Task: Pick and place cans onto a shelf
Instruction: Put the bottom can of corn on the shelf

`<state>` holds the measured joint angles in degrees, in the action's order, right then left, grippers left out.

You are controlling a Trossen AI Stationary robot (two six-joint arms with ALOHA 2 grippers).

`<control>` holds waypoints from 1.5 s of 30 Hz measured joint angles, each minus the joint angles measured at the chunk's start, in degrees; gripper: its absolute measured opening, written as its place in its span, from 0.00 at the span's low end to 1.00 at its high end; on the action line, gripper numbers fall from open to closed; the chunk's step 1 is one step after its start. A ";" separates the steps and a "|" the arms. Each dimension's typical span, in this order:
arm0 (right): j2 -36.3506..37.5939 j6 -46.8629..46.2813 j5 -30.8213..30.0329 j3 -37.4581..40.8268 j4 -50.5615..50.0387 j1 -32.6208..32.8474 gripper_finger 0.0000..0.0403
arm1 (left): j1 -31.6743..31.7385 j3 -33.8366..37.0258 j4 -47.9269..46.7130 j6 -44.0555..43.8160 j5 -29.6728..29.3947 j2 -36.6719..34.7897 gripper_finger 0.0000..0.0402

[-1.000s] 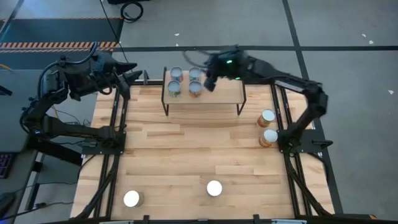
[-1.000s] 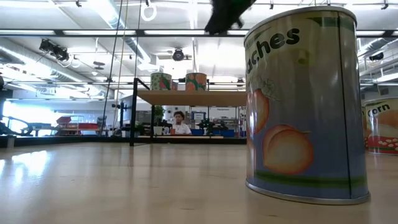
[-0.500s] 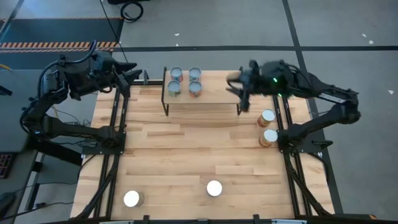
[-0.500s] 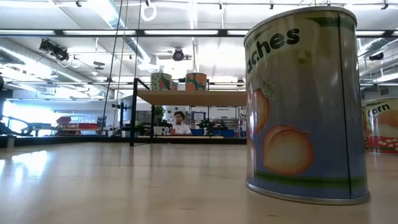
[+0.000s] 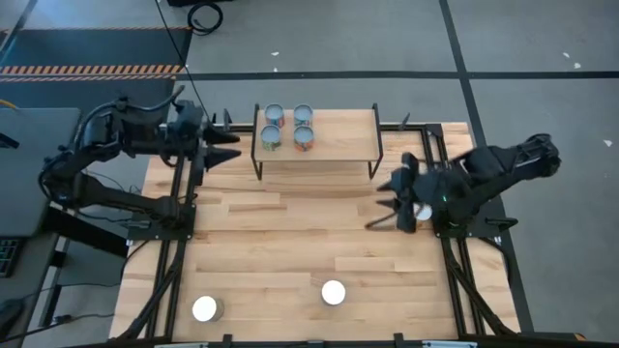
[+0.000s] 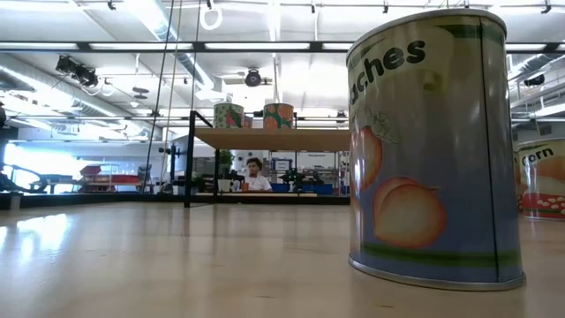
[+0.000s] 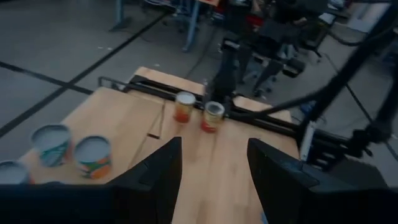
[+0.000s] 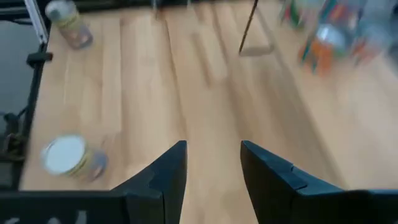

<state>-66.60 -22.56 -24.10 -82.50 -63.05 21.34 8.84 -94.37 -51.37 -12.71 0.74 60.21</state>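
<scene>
The shelf stands at the table's far middle with several cans upright on its left half. Two more cans stand near the table's front edge. Two others sit by the right edge; in the high view my right arm covers them except one white lid. My right gripper hangs open just left of those two, holding nothing. My left gripper is open and holding nothing at the table's far left, beside the shelf's left end.
In the low view the peaches can looms close and a corn can shows at the right. Black frame rails run along both table sides. Bare wood lies in the table's middle. A person sits far behind.
My right gripper has swung away from the cans on the shelf toward the table's right edge and nearer, turning as it went, and now hangs by the two right-edge cans. My left gripper has turned toward the shelf and shifted slightly nearer. No can has moved.
</scene>
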 joint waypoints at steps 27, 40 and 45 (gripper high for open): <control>5.89 -58.64 17.43 30.54 -16.83 -10.89 0.98 | -14.55 10.60 8.66 -0.32 -0.71 -0.20 0.47; 4.58 -48.47 20.67 36.85 -12.19 -24.84 0.95 | -14.49 13.16 12.34 0.50 -0.93 -0.20 0.47; 2.91 -47.18 20.90 36.78 -12.90 -25.37 0.93 | -14.49 13.16 12.28 0.65 -0.93 -0.20 0.47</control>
<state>-63.69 -69.74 -3.20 -45.72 -75.95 -4.03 -5.65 -81.21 -39.09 -12.05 -0.19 60.01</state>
